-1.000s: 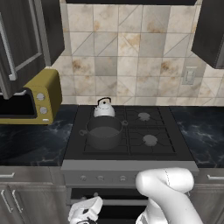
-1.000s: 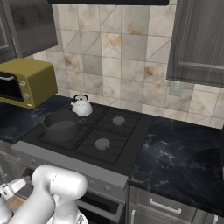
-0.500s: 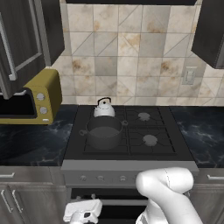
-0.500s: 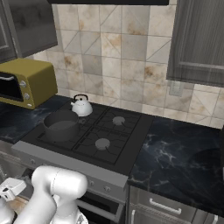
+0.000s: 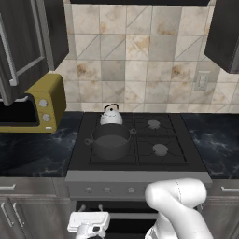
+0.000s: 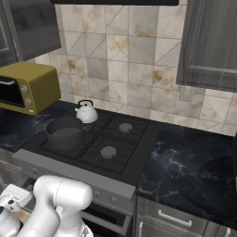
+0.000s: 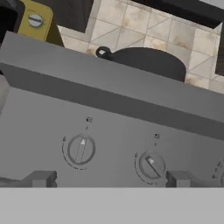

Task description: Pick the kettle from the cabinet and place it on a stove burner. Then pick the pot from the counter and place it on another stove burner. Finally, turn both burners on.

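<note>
- The gripper (image 7: 105, 179) hung low before the stove's grey front panel, its fingers (image 7: 41, 178) spread apart, gripping nothing.
- Two round knobs sat just ahead: the left knob (image 7: 81, 150) and the right knob (image 7: 151, 166).
- Above on the cooktop, the wide dark metal pot (image 5: 111, 141) sat on a front burner, the small domed kettle (image 5: 111, 115) just behind it.
- Two grey burner caps (image 5: 160, 149) lay bare to the right.

Both base views overlook the cooktop (image 5: 135, 140); hand view close

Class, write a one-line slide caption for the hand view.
Two dark fingers face the stove's grey control panel, flanking two knobs; the pot rises above its edge.
</note>
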### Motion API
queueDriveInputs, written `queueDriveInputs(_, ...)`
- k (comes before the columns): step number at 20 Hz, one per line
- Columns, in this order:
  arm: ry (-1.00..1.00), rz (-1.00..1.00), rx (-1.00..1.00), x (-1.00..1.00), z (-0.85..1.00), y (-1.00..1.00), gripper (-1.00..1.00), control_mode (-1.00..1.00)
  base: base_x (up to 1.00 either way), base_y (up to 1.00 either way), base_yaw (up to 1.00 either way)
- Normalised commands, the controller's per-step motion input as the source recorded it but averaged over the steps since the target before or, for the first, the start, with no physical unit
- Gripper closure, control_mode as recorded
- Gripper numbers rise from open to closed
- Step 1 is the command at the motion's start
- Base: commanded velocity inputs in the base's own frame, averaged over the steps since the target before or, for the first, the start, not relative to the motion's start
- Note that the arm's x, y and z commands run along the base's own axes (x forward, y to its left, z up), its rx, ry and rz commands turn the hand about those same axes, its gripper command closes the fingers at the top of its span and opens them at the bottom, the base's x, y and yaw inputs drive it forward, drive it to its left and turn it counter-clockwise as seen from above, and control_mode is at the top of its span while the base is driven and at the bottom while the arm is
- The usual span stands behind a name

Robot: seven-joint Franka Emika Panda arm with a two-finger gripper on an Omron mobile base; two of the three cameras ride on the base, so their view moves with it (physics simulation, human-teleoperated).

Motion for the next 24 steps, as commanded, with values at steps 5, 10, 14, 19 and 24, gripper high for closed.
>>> queueDriveInputs(5, -0.02, 0.00, 0.07, 0.22, 0.00, 0.02, -1.00, -1.00, 0.00, 0.00, 0.00)
queueDriveInputs(10, 0.00, 0.00, 0.11, 0.10, 0.00, 0.00, -1.00, -1.00, 0.00, 0.00, 0.00)
queueDriveInputs(14, 0.00, 0.00, 0.14, 0.17, 0.00, 0.00, -1.00, -1.00, 0.00, 0.00, 0.00)
queueDriveInputs(19, 0.00, 0.00, 0.11, 0.09, 0.00, 0.00, -1.00, -1.00, 0.00, 0.00, 0.00)
queueDriveInputs(24, 0.00, 0.00, 0.08, 0.11, 0.00, 0.04, -1.00, -1.00, 0.00, 0.00, 0.00)
